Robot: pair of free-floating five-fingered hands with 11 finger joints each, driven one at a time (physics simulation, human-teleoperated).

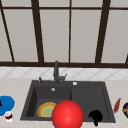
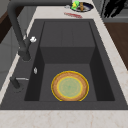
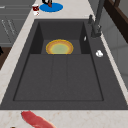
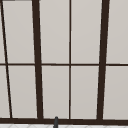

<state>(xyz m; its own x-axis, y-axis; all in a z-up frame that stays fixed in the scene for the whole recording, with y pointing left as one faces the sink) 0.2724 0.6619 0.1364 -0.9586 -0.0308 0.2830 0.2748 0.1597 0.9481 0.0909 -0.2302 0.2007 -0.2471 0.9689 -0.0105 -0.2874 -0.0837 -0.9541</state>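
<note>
A big red ball (image 1: 67, 114) fills the bottom middle of the front view, in front of the dark sink (image 1: 87, 97). It covers the sink's front rim and part of a yellow plate (image 1: 45, 109). That plate (image 2: 70, 86) lies flat on the floor of the left basin (image 3: 59, 47). My right hand (image 1: 95, 116) hovers just right of the ball, over the sink's front right corner, holding nothing. In the left side view the right hand (image 2: 113, 7) shows at the top right with fingers spread, out beyond the counter's front edge.
A black faucet (image 1: 56, 72) stands behind the basin. Left of the sink are a blue plate (image 1: 6, 103) and a small red and white cup (image 1: 8, 116). On the right counter lie a red strip-like item (image 1: 116, 105) and a dark bowl (image 1: 125, 109) of food.
</note>
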